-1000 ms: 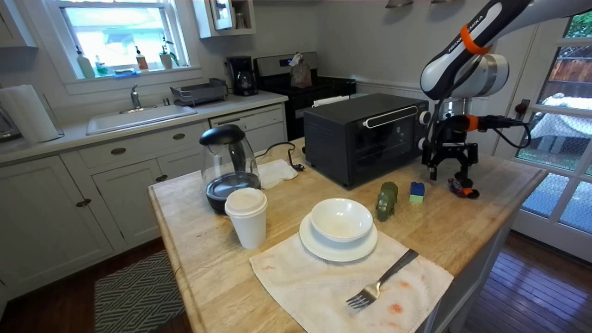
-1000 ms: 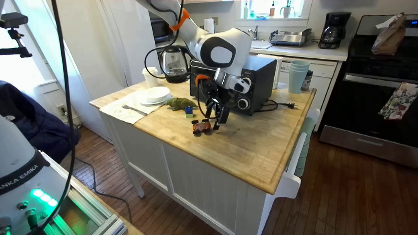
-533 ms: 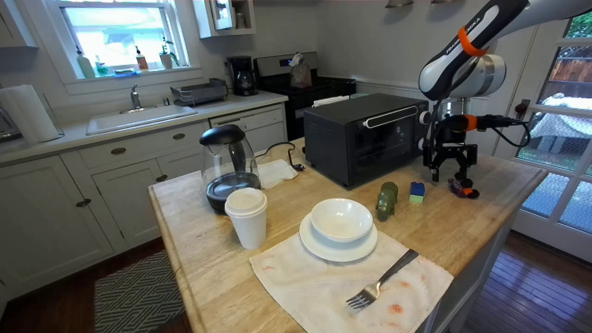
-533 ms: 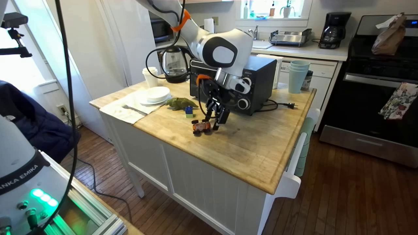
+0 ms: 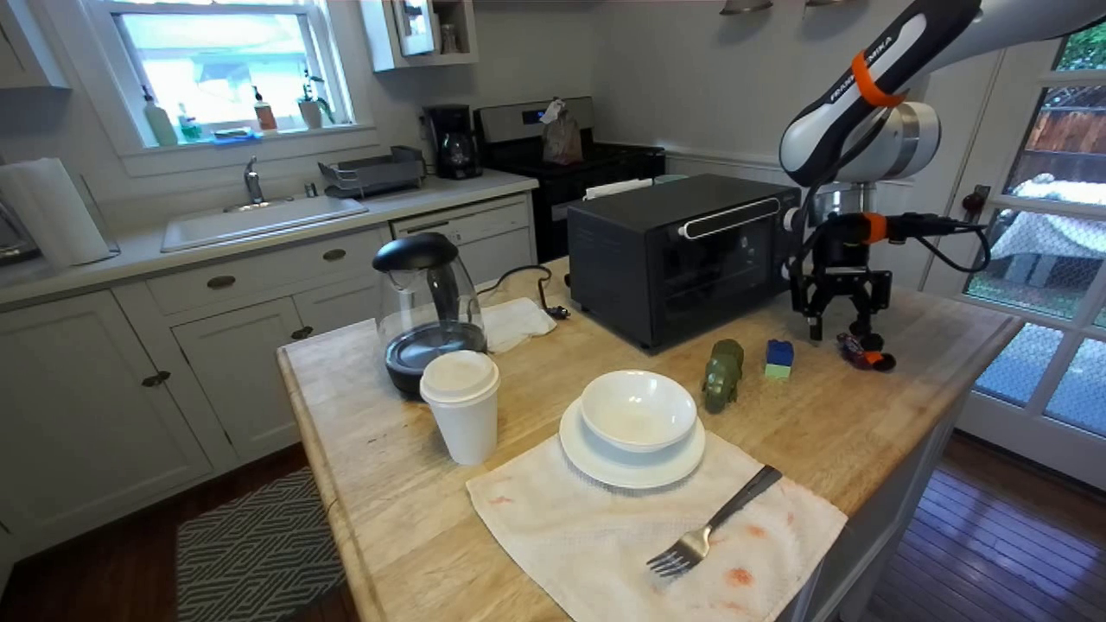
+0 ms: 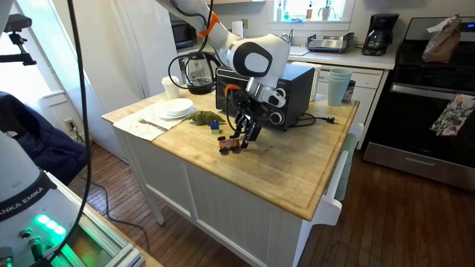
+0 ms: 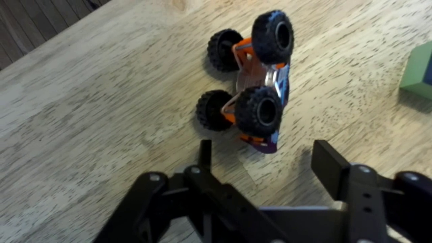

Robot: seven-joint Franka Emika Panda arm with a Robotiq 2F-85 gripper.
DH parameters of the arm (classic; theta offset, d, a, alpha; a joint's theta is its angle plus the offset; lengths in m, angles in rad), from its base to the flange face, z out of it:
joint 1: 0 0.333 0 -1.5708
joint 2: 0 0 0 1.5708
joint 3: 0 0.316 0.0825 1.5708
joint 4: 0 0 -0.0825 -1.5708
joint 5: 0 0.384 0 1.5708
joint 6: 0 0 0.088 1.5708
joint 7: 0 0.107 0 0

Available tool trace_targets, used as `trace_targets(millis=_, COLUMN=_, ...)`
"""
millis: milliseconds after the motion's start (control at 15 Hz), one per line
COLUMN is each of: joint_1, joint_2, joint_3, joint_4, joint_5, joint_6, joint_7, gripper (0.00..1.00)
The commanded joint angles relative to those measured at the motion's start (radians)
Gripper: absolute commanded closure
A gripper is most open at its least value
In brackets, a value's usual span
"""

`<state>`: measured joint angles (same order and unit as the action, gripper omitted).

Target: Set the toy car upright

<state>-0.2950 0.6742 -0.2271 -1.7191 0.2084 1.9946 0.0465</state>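
The toy car point(image 7: 254, 76), orange with black wheels and a blue-purple body, lies on its side on the wooden table. In the wrist view its underside and all its wheels show, two on the table and two raised. It also shows in both exterior views point(image 5: 864, 354) point(image 6: 229, 144). My gripper point(image 7: 261, 155) points down with its fingers apart and nothing between them. In the wrist view the fingertips are just short of the car's near end. In an exterior view the gripper point(image 6: 241, 140) is low beside the car, on the toaster oven's side. I cannot tell whether a finger touches it.
A blue and green block point(image 5: 778, 359) and a green animal figure point(image 5: 722, 376) stand near the car. The black toaster oven point(image 5: 613, 268) is close behind the gripper. A bowl point(image 5: 639, 410) on a plate lies on the cloth. The table edge point(image 6: 207, 178) runs near the car.
The arm's upper links have shifted slightly, and the gripper has moved a little while staying low beside the car. The car has not visibly moved.
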Motion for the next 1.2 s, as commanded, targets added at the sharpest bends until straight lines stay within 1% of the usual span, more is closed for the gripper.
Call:
trace_targets(millis=0, joint_1=-0.015, joint_2=0.027, joint_3=0.008, joint_4=0.054, joint_5=-0.019, joint_6=-0.049, joint_7=0.025, gripper=0.35)
trace_targets(millis=67, joint_1=-0.015, joint_2=0.028, joint_3=0.008, joint_4=0.057, joint_5=-0.02, joint_6=-0.052, joint_7=0.028, gripper=0.38)
trace_targets(millis=133, joint_1=-0.015, joint_2=0.03, joint_3=0.008, joint_4=0.06, joint_5=-0.02, joint_6=-0.056, joint_7=0.029, gripper=0.44)
trace_targets(millis=200, joint_1=-0.015, joint_2=0.031, joint_3=0.007, joint_4=0.061, joint_5=-0.021, joint_6=-0.058, joint_7=0.031, gripper=0.46)
trace_targets(millis=267, joint_1=-0.014, joint_2=0.032, joint_3=0.007, joint_4=0.064, joint_5=-0.021, joint_6=-0.061, joint_7=0.032, gripper=0.44)
trace_targets(millis=333, joint_1=-0.014, joint_2=0.033, joint_3=0.007, joint_4=0.067, joint_5=-0.022, joint_6=-0.064, joint_7=0.035, gripper=0.48)
trace_targets(millis=400, joint_1=-0.014, joint_2=0.035, joint_3=0.007, joint_4=0.07, joint_5=-0.022, joint_6=-0.069, joint_7=0.037, gripper=0.46)
trace_targets(millis=533, joint_1=-0.014, joint_2=0.039, joint_3=0.006, joint_4=0.075, joint_5=-0.022, joint_6=-0.078, joint_7=0.043, gripper=0.52)
trace_targets(millis=600, joint_1=-0.014, joint_2=0.042, joint_3=0.006, joint_4=0.079, joint_5=-0.022, joint_6=-0.083, joint_7=0.046, gripper=0.56)
trace_targets(millis=933, joint_1=-0.016, joint_2=0.052, joint_3=0.005, joint_4=0.093, joint_5=-0.019, joint_6=-0.1, joint_7=0.063, gripper=0.58)
trace_targets(millis=1000, joint_1=-0.017, joint_2=0.054, joint_3=0.005, joint_4=0.097, joint_5=-0.018, joint_6=-0.104, joint_7=0.065, gripper=0.6)
trace_targets(millis=1067, joint_1=-0.018, joint_2=0.057, joint_3=0.004, joint_4=0.101, joint_5=-0.018, joint_6=-0.107, joint_7=0.068, gripper=0.68)
trace_targets(millis=1133, joint_1=-0.018, joint_2=0.058, joint_3=0.003, joint_4=0.103, joint_5=-0.018, joint_6=-0.109, joint_7=0.068, gripper=0.73)
